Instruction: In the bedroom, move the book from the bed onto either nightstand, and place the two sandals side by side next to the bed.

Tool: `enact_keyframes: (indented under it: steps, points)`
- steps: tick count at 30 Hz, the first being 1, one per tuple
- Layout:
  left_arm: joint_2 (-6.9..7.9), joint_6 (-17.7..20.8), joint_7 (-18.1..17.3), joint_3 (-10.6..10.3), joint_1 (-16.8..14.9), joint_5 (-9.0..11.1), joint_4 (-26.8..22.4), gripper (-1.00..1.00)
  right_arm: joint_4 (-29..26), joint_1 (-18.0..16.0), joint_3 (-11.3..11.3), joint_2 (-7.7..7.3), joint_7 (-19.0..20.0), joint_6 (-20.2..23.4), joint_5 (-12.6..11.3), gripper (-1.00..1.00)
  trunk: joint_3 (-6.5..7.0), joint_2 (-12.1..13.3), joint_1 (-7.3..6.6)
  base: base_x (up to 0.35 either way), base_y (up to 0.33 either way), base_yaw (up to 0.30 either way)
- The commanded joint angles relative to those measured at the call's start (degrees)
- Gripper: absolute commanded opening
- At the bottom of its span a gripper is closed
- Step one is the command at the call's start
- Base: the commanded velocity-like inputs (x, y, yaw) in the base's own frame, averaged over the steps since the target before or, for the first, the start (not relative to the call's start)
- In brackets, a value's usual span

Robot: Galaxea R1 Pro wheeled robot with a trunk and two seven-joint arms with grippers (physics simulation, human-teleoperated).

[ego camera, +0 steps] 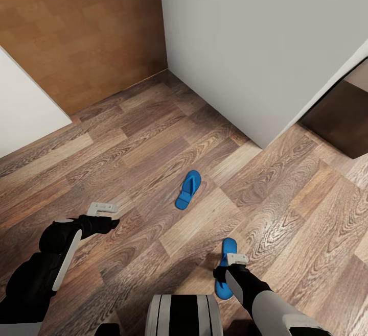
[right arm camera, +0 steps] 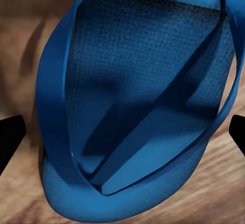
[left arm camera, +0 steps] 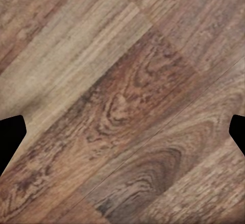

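One blue sandal (ego camera: 188, 189) lies alone on the wood-plank floor (ego camera: 153, 142). The other sandal (ego camera: 228, 247) lies under the right tool (ego camera: 226, 270), whose spread fingers straddle it without gripping. The left tool (ego camera: 105, 216) hangs open and empty over bare planks.

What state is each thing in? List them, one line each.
Far sandal: flat on the floor, straps up, free of both grippers.
Near sandal: on the floor, partly under the right gripper; its straps show close in the right wrist view.
Right gripper: open, directly over the near sandal.
Left gripper: open, empty, over bare floor.
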Motion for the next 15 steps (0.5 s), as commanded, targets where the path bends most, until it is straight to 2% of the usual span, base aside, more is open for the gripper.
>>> enact_keyframes:
  steps: [1, 6, 7, 15]
  points:
    - [0.03, 0.2, -0.1, 0.0, 0.0, 0.0, 0.0, 1.0, -0.1, 0.0, -0.4, 0.06, -0.1, 0.2, 0.0, 1.0, -0.03, 0.0, -0.01, 0.0, 0.0, 0.0]
    - [0.03, 0.2, -0.1, 0.0, 0.0, 0.0, 0.0, 1.0, -0.1, 0.0, -0.4, 0.06, -0.1, 0.2, 0.0, 1.0, -0.03, 0.0, -0.01, 0.0, 0.0, 0.0]
    - [0.03, 0.2, -0.1, 0.0, 0.0, 0.0, 0.0, 1.0, -0.1, 0.0, -0.4, 0.06, -0.1, 0.2, 0.0, -1.0, -0.03, 0.0, -0.01, 0.0, 0.0, 0.0]
    - [0.03, 0.2, -0.1, 0.0, 0.0, 0.0, 0.0, 1.0, -0.1, 0.0, -0.4, 0.06, -0.1, 0.2, 0.0, -1.0, -0.03, 0.0, -0.01, 0.0, 0.0, 0.0]
